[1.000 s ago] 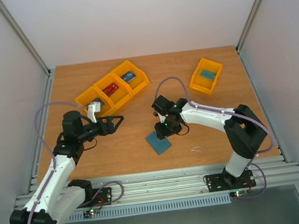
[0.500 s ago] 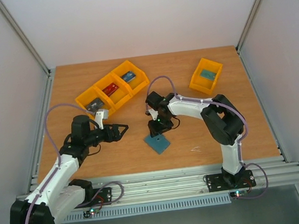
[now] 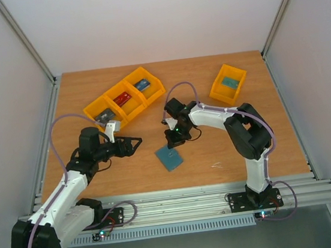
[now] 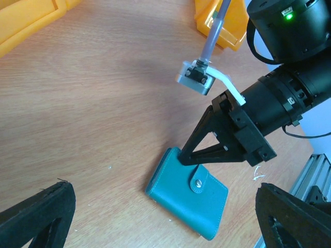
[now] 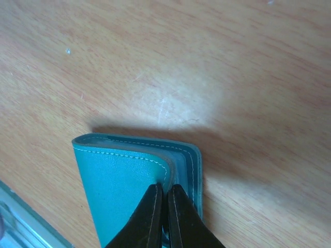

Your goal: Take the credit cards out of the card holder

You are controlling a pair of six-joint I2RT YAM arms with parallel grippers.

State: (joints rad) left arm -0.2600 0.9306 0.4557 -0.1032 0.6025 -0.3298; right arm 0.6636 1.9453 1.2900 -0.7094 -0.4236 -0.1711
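The card holder (image 3: 169,158) is a teal wallet lying snapped shut on the table, its stud (image 4: 198,183) facing up. My right gripper (image 3: 173,142) is shut, and its tips (image 5: 165,194) are at the wallet's far edge. The wallet's edge is pinched between the fingers. My left gripper (image 3: 136,143) hangs open just left of the wallet, with its fingers (image 4: 39,214) wide apart. A red credit card (image 3: 123,98), a blue one (image 3: 142,84) and a dark grey one (image 3: 105,115) lie in separate compartments of the orange bin (image 3: 126,87).
The long orange three-compartment bin stands at the back left. A small orange bin (image 3: 220,91) at the back right holds a flat teal item (image 3: 229,82). A thin scrap (image 3: 217,165) lies on the wood near the front rail.
My right gripper has closed and come down on the wallet's far edge, and the wallet has slid slightly left. My left arm came down a little, then held still.
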